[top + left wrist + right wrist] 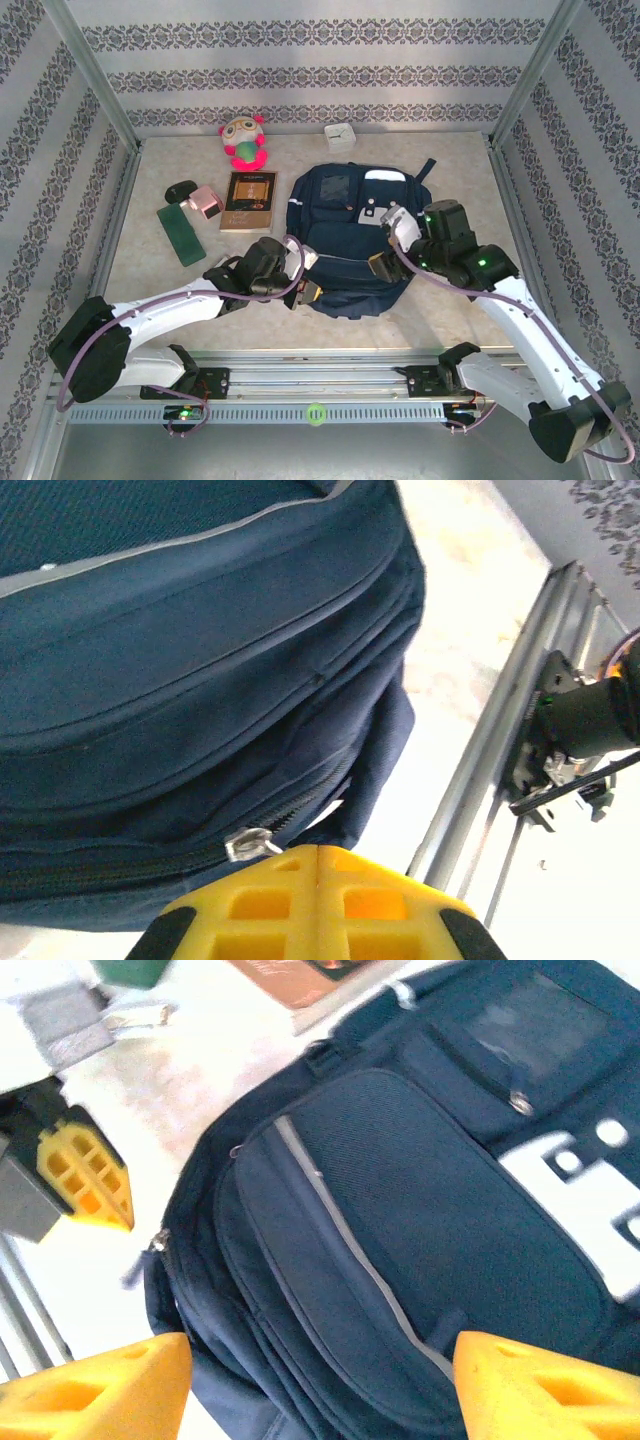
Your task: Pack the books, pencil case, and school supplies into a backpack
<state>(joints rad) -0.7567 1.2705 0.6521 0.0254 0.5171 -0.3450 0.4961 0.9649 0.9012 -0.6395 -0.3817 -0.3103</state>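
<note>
Beige tabletop [140,250] | backpack [340,200] | left jaws clenched at its zipper pull [250,842] | right jaws spread above its front

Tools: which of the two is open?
The right tool: its yellow fingers stand wide apart over the backpack, while the left tool has them pressed together.
</note>
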